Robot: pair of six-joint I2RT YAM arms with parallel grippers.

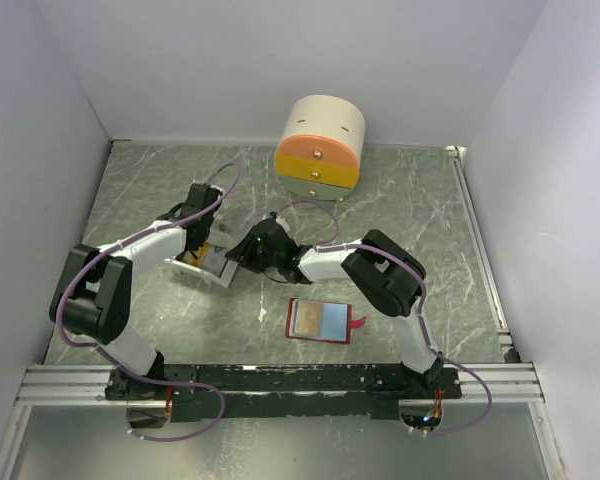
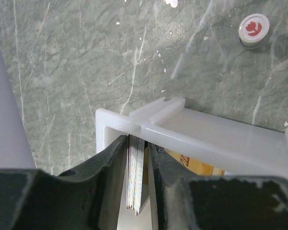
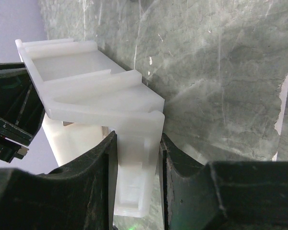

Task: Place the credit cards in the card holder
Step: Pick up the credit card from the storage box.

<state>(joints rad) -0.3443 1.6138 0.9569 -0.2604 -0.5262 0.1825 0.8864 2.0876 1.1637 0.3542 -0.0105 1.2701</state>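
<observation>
A stack of credit cards (image 2: 136,175) stands on edge inside the white tray (image 2: 206,129), and my left gripper (image 2: 137,143) is closing on it, one finger on each side. Another orange card (image 2: 198,165) lies deeper in the tray. In the top view my left gripper (image 1: 201,249) reaches into the tray (image 1: 214,270) from the left. My right gripper (image 1: 243,256) is shut on the tray's right end. In the right wrist view my right gripper (image 3: 137,140) clamps the end wall of the tray (image 3: 77,67). The red card holder (image 1: 321,320) lies open on the table, nearer the arm bases.
A round cream-and-orange drawer box (image 1: 321,146) stands at the back of the table. A small round white and red disc (image 2: 254,28) lies on the marble beyond the tray. Pale walls close in the table on the left, the right and the back.
</observation>
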